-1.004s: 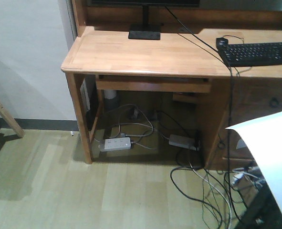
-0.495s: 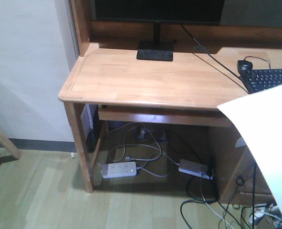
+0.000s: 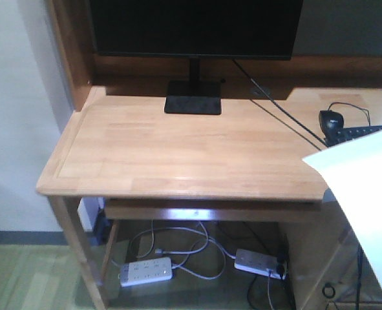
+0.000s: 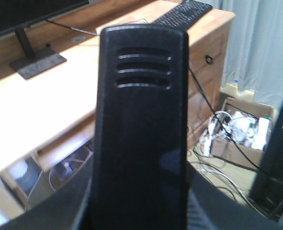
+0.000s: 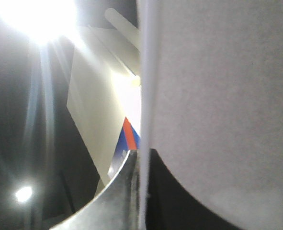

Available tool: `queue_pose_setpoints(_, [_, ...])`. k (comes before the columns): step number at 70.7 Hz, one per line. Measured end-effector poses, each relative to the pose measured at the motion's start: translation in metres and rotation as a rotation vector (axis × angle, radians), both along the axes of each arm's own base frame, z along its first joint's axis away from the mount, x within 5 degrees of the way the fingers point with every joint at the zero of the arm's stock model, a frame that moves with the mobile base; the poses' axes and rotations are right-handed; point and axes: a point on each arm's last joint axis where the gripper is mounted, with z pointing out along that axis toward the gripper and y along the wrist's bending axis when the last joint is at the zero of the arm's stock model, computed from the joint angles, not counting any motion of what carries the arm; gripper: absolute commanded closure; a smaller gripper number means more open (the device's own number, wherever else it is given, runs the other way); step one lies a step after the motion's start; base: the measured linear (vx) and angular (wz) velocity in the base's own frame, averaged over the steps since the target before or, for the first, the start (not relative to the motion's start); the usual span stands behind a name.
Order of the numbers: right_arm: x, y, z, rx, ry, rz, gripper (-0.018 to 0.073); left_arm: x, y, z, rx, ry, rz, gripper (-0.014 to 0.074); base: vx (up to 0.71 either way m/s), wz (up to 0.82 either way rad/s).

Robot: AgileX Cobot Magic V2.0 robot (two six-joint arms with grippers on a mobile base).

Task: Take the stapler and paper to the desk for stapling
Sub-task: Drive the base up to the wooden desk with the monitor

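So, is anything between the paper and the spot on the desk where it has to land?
Nothing visible blocks the bare middle of the desk. The paper hangs off its right front corner. The monitor stand sits at the back. A cable, mouse and keyboard occupy the right, so only a drop on that side would meet those.

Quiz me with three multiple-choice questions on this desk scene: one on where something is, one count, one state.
1. Where is the mouse?
A) on the desk, right side, beside the keyboard
B) under the desk
C) at the desk's left edge

2. How many white power strips lie under the desk?
A) one
B) two
C) four

3. The white paper is:
A) flat on the desk
B) up in the air at the right
C) folded under the desk

Answers:
1 A, it sits by the keyboard's corner.
2 B, two show beneath the desk.
3 B, its edge floats in front of the desk's corner.
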Motion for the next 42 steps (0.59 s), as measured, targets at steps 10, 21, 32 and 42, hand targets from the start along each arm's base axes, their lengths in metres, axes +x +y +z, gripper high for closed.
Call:
queue_pose_setpoints(10, [0.0, 0.0, 0.0, 0.0, 0.0, 0.0, 0.0564, 0.0, 0.0, 0.0, 0.0, 0.0, 0.0, 0.0603, 0.37, -0.1])
queue_pose_setpoints(21, [0.0, 0.0, 0.0, 0.0, 0.0, 0.0, 0.0564, 0.0, 0.0, 0.0, 0.0, 0.0, 0.0, 0.0603, 0.34, -0.06])
queue_pose_setpoints(32, [0.0, 0.0, 0.0, 0.0, 0.0, 0.0, 0.0564, 0.0, 0.0, 0.0, 0.0, 0.0, 0.0, 0.0603, 0.3, -0.03])
queue_pose_setpoints(42, [0.0, 0.0, 0.0, 0.0, 0.0, 0.0, 0.0564, 0.0, 0.0, 0.0, 0.0, 0.0, 0.0, 0.0603, 0.25, -0.01])
